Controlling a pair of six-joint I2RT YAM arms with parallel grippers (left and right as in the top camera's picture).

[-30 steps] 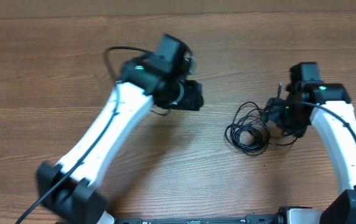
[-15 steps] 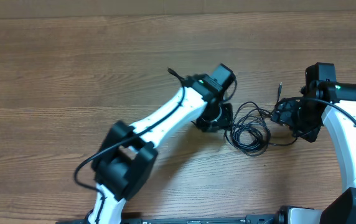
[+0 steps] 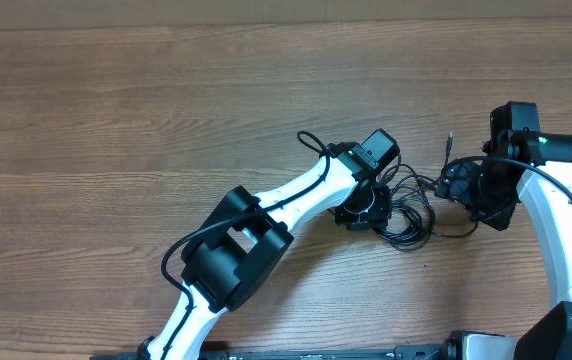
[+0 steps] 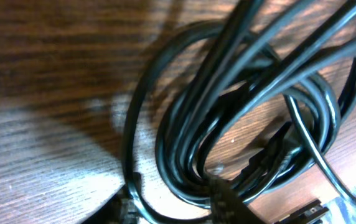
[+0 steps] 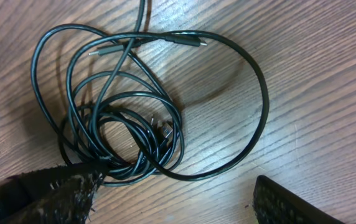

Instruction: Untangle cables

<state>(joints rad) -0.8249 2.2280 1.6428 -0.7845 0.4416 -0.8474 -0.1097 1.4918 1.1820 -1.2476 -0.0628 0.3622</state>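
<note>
Tabletop of brown grained wood [image 3: 116, 120] spans the overhead view. From the lower left, the white left arm stretches across it, and the left gripper [image 3: 366, 208] sits right at the left edge of the tangle. Its wrist camera is filled with black loops and shows almost nothing of the fingers, so I cannot tell whether they are spread or pinched.

The thin black cables [image 3: 406, 215] lie on the wood between the two arms, right of centre. They form a tight inner coil of several turns [image 4: 240, 124] with one wide outer loop, and a small metal-tipped plug [image 5: 190, 42] rests on the far side of it.

On the right, the right gripper [image 5: 178, 193] hovers low over the tangle with its fingers spread wide. One finger [image 5: 53, 190] touches or overlaps the coil's edge, and it grips nothing.

The step in hand looks like taking hold of the bundle. Next, each gripper probably needs to pinch a separate strand, then pull gently apart so the turns open instead of tightening.
</note>
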